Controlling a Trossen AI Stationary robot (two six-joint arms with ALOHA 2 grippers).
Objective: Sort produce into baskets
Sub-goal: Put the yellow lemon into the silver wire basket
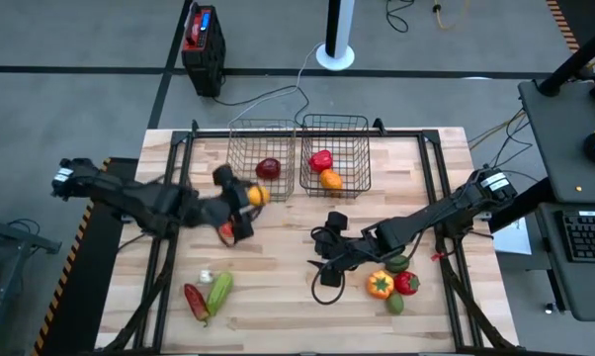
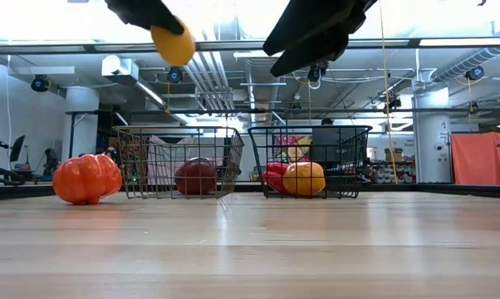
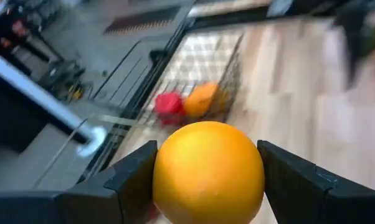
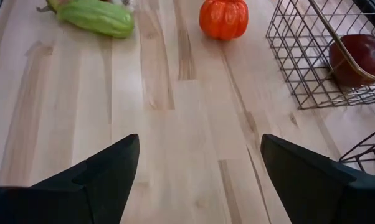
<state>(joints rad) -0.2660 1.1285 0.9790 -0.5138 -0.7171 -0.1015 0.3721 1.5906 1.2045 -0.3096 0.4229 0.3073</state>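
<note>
Item in hand: round yellow-orange fruit (image 3: 208,171), smooth-skinned, judged light, firm and somewhat slippery. It is clamped across its widest girth between the two fingers (image 3: 134,180) of the left gripper (image 1: 250,197), carried above the surface left of centre in the high view, just beside the left basket (image 1: 246,148). A hold across the middle is judged right; a hold nearer the crown would likely slide off.

Left basket: dark wire mesh, upper centre of the high view. One dark red round piece (image 1: 268,169) is held inside.

Right basket (image 1: 334,124): alike, just beside the first. A red pepper (image 1: 320,159) and an orange piece (image 1: 331,180) are contained, touching.

Right gripper (image 1: 326,269): spread wide, empty, over bare surface at lower centre.

Loose on the surface:
- orange lobed pepper (image 4: 223,17), near the left gripper
- long green piece (image 1: 219,292), red pepper (image 1: 195,300) and white garlic bulb (image 1: 206,277), lower left
- cluster (image 1: 390,283) of orange, red and green pieces, lower right
</note>
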